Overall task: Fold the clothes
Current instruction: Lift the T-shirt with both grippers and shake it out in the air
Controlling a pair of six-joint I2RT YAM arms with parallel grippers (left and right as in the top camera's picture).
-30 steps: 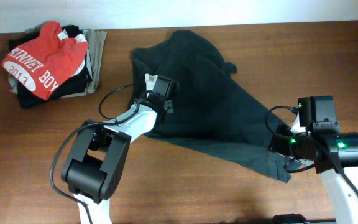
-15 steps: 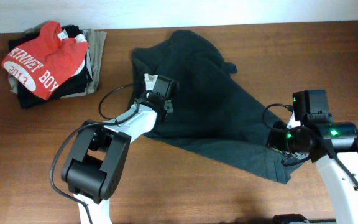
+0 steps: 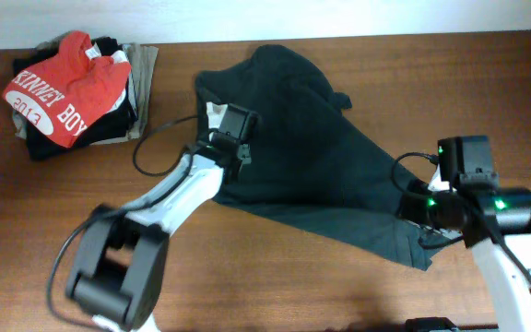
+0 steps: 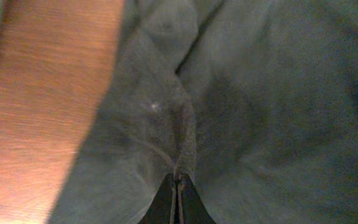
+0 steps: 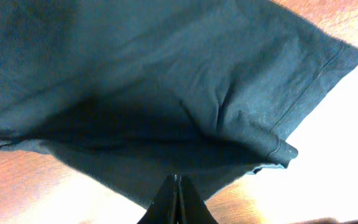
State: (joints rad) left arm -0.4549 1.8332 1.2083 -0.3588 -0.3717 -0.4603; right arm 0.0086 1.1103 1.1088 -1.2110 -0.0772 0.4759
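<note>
Across the middle of the worktop (image 3: 275, 277) the dark T-shirt (image 3: 312, 138) is spread in a crumpled, roughly triangular shape, its narrow end reaching toward the front right. Near its left edge a raised ridge of cloth is pinched in the closed left gripper (image 4: 178, 182). At the front right corner the hem is clamped in the closed right gripper (image 5: 176, 182), and the cloth there is lifted off the wood. A red T-shirt (image 3: 63, 88) is seen atop a stack (image 3: 40, 138) at the far left corner, well apart.
</note>
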